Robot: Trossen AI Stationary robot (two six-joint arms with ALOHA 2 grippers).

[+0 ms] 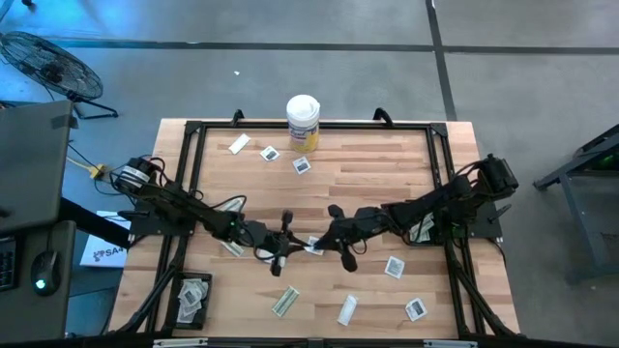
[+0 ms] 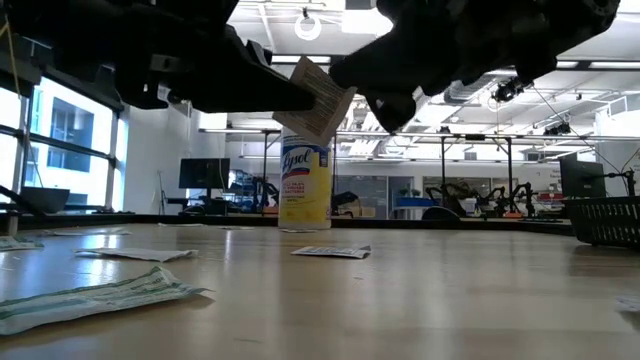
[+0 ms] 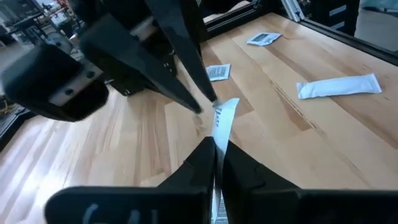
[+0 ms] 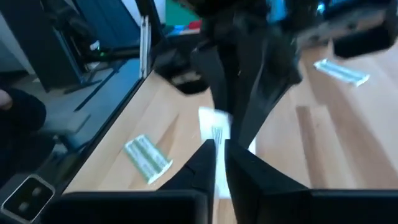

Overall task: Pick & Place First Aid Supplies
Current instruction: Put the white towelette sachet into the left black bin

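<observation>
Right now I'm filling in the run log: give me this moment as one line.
phase: handover above table centre | left gripper: shut on packet | right gripper: fingers at same packet, letting go not confirmed

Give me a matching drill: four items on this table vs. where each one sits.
1. canister
2. lifted sachet
3. green-striped wrapper
4. black bin

A. flat, close to the table's near edge
B. near-left corner, packets inside
C. upright at the far edge
D. mid-air, shut in the left gripper jaws

Pairs: 1-C, 2-D, 3-A, 4-B
</observation>
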